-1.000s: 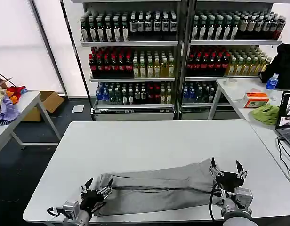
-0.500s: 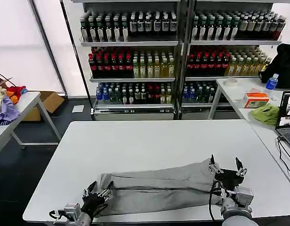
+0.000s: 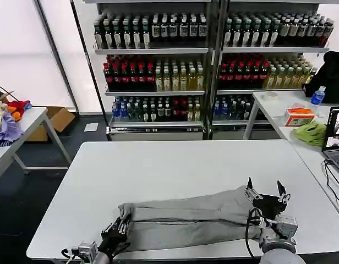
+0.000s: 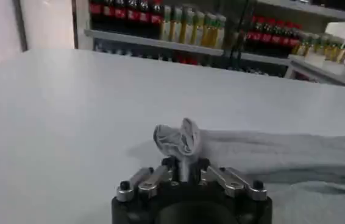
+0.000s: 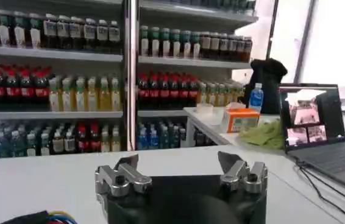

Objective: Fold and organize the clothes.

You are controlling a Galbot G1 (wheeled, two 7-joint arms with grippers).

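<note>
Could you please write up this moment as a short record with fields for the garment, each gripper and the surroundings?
garment: grey trousers, folded into a long band across the near part of the white table
left gripper: at the band's left end, shut on a bunched tip of the fabric, as the left wrist view shows
right gripper: open, at the band's right end, holding nothing
right side table: laptop, lime-green cloth, orange box
background: shelves of bottled drinks

White table (image 3: 175,165) under folded grey trousers (image 3: 186,217)
</note>
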